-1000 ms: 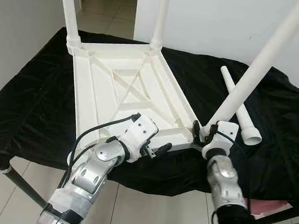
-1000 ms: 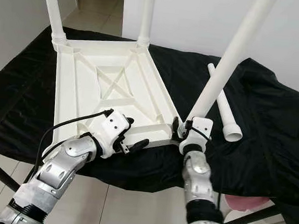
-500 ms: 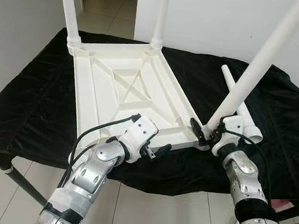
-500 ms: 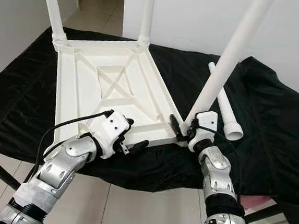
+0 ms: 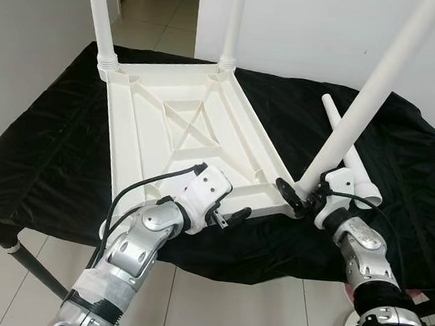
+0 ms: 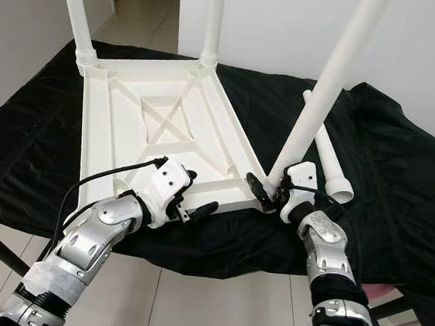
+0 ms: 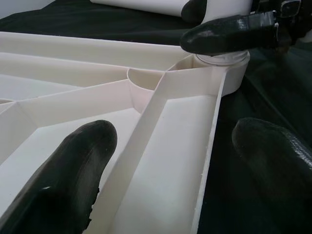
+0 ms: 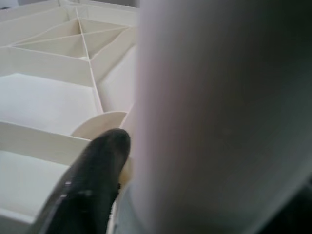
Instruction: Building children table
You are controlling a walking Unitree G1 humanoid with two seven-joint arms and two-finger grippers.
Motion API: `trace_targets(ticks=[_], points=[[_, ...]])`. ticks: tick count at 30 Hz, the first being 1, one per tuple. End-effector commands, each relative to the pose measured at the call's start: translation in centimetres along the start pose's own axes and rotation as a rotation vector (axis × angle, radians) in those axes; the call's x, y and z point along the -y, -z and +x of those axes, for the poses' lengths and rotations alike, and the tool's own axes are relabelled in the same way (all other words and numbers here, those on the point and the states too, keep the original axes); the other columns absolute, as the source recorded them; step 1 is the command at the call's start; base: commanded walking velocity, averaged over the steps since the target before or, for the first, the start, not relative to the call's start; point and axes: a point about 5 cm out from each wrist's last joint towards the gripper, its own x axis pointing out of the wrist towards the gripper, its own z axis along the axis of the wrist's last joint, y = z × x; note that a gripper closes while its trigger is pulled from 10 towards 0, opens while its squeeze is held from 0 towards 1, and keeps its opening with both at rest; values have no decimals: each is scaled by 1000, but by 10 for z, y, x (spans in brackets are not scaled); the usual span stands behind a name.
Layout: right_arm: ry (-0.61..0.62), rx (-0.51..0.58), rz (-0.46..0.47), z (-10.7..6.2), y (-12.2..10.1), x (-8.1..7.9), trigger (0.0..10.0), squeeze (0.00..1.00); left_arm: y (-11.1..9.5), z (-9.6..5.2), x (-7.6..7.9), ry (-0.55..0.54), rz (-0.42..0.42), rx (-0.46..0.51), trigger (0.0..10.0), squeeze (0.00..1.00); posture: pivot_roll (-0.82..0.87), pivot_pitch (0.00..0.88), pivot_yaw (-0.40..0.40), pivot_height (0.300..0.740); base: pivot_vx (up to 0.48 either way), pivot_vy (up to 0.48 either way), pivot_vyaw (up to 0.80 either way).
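Step in hand: seating the third table leg (image 5: pixel 363 107) in the near right corner socket (image 7: pixel 222 66) of the upturned white tabletop (image 5: pixel 182 129), by my judgement.
Doing it well: bring the tilted leg upright over the socket before pressing or turning; the tabletop must not slide on the black cloth (image 5: pixel 43 148).
Right gripper (image 5: pixel 304 195): at the leg's base, fingers closed around it; forearm reaches in low from the near right.
Left gripper (image 5: pixel 232 214): at the near edge rail (image 7: pixel 185 161), fingers spread to either side of it and not clamped, forearm angled up from below left.
Other parts: two legs stand in the far corners; a fourth leg (image 5: pixel 348 155) lies on the cloth, right of the tabletop.
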Motion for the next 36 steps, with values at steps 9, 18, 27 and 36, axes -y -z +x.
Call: trace_targets(ticks=[9, 18, 27, 36], points=[[-7, 3, 46, -3, 9, -7, 0, 0, 3, 1, 5, 22, -9, -6, 10000, 0, 22, 0, -40, 740, 0, 0, 0], [83, 33, 184, -3, 15, -21, 10000, 0, 4, 0, 5, 20, -10, -10, 10000, 0, 18, 0, -44, 740, 0, 0, 0], [311, -14, 194, -4, 24, -30, 10000, 0, 6, 2, 16, 63, -4, -18, 10000, 0, -2, 0, -42, 740, 0, 0, 0], [671, -97, 250, -9, 31, -40, 10000, 0, 7, 4, 20, 73, -9, -18, 10000, 0, -10, 0, -58, 740, 0, 0, 0]])
